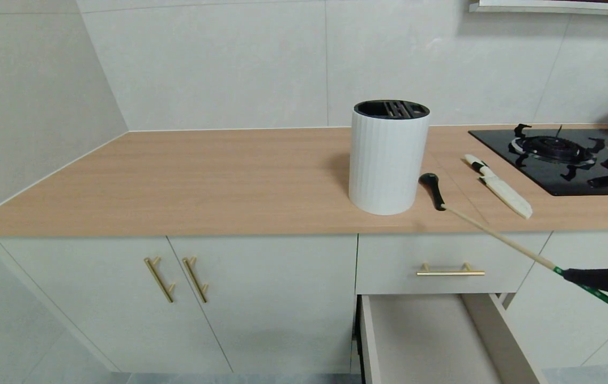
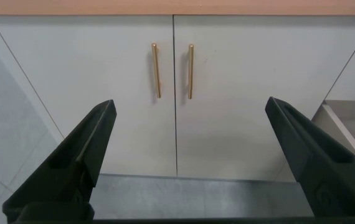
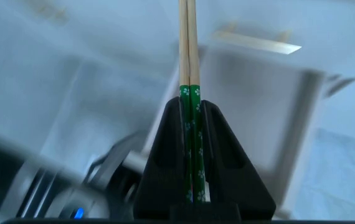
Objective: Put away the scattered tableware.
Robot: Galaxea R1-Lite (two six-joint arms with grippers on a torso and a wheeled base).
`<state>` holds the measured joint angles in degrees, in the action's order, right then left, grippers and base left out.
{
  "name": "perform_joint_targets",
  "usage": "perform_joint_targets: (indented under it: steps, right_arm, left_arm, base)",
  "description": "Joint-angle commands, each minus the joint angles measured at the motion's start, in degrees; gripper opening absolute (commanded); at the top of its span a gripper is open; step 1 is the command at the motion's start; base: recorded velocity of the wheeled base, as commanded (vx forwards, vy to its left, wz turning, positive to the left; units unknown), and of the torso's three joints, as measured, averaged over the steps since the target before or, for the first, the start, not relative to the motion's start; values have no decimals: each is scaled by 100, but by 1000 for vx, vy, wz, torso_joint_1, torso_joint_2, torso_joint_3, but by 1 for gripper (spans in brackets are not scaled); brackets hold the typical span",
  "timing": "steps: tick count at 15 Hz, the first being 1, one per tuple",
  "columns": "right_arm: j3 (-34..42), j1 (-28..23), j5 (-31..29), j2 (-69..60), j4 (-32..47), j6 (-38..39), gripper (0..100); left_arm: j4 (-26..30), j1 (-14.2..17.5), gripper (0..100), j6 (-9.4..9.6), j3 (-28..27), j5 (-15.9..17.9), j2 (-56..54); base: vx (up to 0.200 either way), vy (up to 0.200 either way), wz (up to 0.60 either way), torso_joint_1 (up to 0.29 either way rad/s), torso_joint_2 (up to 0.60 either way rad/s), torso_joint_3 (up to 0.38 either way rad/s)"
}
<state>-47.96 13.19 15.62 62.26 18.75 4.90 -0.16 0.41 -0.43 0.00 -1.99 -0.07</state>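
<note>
The pair of chopsticks was in my right gripper, pinched by the green-patterned end, with both sticks pressed side by side between the fingers (the right wrist view showed this well: chopsticks, gripper). Their long axis ran from the gripper upward and toward my left. The bare tips ended over the front edge of the counter, just beside a black-handled utensil; I could not tell if they touched it.

Close beyond the tips stood the white ribbed holder, upright, and its slotted black top was higher than the tips. The open drawer lay below the sticks, under the middle of their length. I judged that the sticks were still too flat for the holder and had to be turned near upright first; for the drawer, only lowering was needed.

A white-bladed knife lay on the counter between the holder and the gas stove.

My left gripper was spread wide and held nothing, low before the cabinet doors, so the right arm was the nearer one.
</note>
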Motion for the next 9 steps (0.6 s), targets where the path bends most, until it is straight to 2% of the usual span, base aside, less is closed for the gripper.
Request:
perform_joint_targets:
  steps: [1,3,9]
  right_arm:
    - [111,553,47,-319,358,-7,0]
    - [243,922,12,76,533,-7,0]
    - [445,949,-94,1895,489,90,0]
  left_arm:
    - [-2,2,100,-1,0,-3,7]
    - [-2,2,100,-1,0,-3,7]
    - [-2,2,100,-1,0,-3,7]
  base:
    - [0,0,0,0,0,0]
    - [0,0,0,0,0,0]
    - [0,0,0,0,0,0]
